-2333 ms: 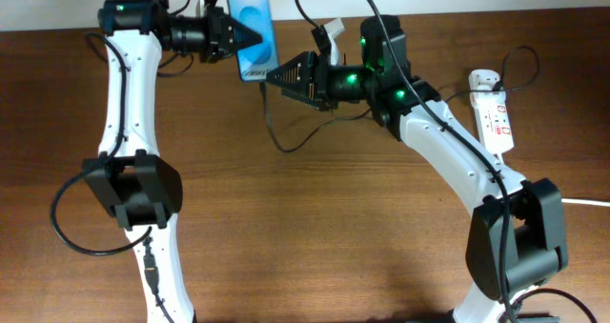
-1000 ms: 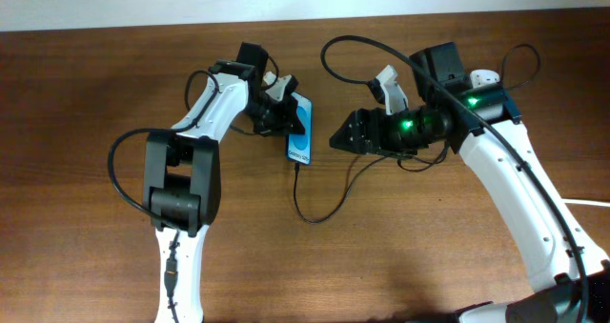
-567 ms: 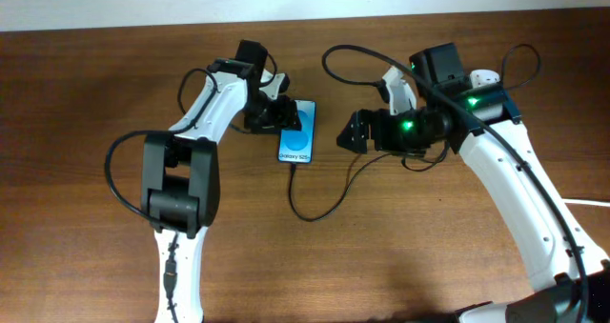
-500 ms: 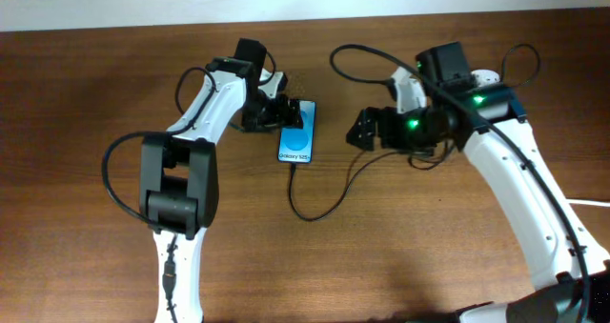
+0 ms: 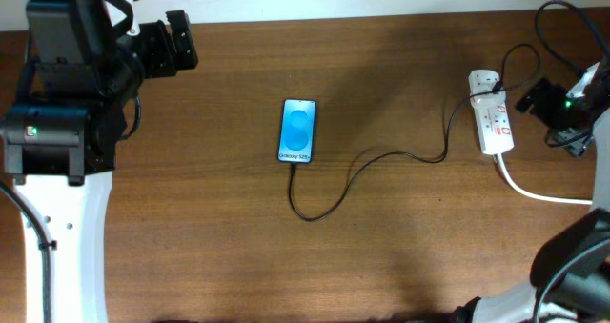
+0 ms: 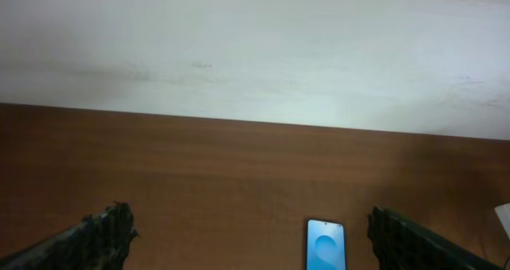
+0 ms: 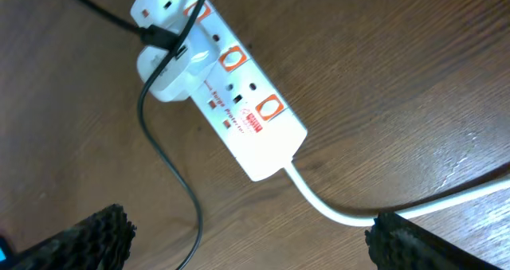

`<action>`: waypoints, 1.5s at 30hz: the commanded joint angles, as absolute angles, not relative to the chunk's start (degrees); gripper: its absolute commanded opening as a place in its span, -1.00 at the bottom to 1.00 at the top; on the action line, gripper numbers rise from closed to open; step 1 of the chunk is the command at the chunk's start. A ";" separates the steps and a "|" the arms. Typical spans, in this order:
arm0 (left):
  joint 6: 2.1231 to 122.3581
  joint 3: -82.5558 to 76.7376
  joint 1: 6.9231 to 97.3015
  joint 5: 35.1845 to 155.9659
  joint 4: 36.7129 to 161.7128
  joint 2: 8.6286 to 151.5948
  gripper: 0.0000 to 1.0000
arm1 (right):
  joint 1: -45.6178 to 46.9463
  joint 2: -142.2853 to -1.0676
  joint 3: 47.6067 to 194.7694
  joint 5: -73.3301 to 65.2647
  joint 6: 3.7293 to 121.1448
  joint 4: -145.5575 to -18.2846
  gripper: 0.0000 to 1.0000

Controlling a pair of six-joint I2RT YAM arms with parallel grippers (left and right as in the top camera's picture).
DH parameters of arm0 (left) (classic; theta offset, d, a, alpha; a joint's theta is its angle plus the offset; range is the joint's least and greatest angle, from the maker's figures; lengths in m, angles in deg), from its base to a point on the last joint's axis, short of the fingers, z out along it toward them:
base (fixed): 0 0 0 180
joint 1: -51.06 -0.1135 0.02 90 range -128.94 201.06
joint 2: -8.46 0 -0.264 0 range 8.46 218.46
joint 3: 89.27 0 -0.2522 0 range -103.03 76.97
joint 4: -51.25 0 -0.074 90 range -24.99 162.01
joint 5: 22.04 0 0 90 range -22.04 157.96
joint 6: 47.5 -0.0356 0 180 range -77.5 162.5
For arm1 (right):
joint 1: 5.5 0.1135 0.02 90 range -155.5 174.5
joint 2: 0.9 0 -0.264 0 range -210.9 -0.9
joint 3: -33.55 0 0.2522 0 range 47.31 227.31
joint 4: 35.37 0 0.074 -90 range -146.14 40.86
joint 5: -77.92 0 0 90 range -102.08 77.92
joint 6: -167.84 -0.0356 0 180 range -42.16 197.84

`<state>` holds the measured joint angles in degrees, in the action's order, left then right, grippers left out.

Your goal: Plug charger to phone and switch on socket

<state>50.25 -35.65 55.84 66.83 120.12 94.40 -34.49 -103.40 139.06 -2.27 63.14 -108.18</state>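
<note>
The phone [image 5: 297,131] lies flat, blue screen up, mid-table; it also shows in the left wrist view [image 6: 325,246]. The black charger cable [image 5: 329,204] meets the phone's near end, loops, and runs right to its white adapter [image 7: 171,67], which sits in the socket [image 5: 493,123]. My left gripper [image 5: 186,42] is open and empty at the far left, well away from the phone, fingers [image 6: 103,234] wide. My right gripper [image 5: 541,109] hangs open just right of the socket [image 7: 239,111], touching nothing, fingers [image 7: 418,242] spread.
The socket's thick white cord [image 7: 358,214] curves off to the right across the wooden table [image 5: 191,218]. A pale wall [image 6: 255,55] borders the far table edge. My left arm's white link [image 5: 57,228] stands along the left side.
Both arms pulled away from the centre. The left gripper let go of the phone and drew back far left. The right gripper opened and swung right to the socket. The phone stays flat.
</note>
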 commanded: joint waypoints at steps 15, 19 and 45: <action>49.95 -35.37 55.66 66.02 120.18 94.00 0.99 | -35.54 -127.73 144.98 -5.84 65.61 -91.96 0.97; 49.95 -35.37 55.66 66.02 120.18 94.00 0.98 | -35.50 -129.24 144.98 -3.23 65.61 -91.88 0.97; 49.95 -35.37 55.66 66.02 120.18 94.00 0.98 | -35.78 -130.83 145.00 0.44 63.53 -90.70 0.97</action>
